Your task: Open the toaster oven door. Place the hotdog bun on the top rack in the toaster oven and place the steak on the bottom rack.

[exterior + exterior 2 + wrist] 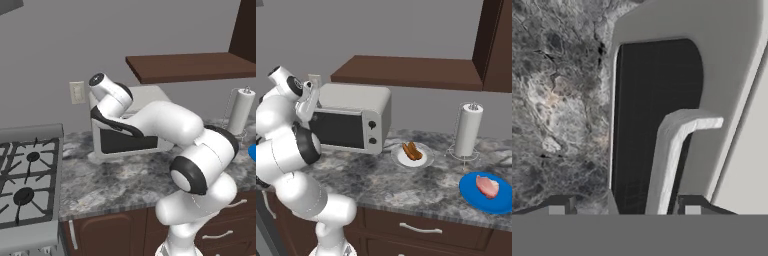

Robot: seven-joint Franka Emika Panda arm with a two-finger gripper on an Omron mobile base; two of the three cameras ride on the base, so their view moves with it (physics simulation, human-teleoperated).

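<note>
1. Oven [351, 117] sits at the back of the counter [406, 185], under a brown shelf [406, 72]. Door [338, 129] looks shut or nearly so — seated against the front in the right base view.
2. Gripper [624, 207] is at the door's upper edge. In the hand view the handle [669, 150] runs up between the two tips, dark glass [642, 100] behind it.
3. Fingers: tips stand on either side of the bar with some gap showing; cannot tell whether the pads touch it, so a hold is not confirmed.
4. Bun [412, 151] lies on a white dish [423, 161] just right of the oven. Steak [487, 186] lies on a blue plate [471, 195] further right, near the paper-towel stand [468, 131].
5. Handling, by judgement — the door is rigid and hinged at the bottom; the slim bar is the only sensible grip, taken mid-length, and pulled out and down in an arc. The smooth bar may slip if pinched loosely.
6. Bun likely soft, so squeeze lightly across its sides. Steak flat, limp, probably slick.
</note>
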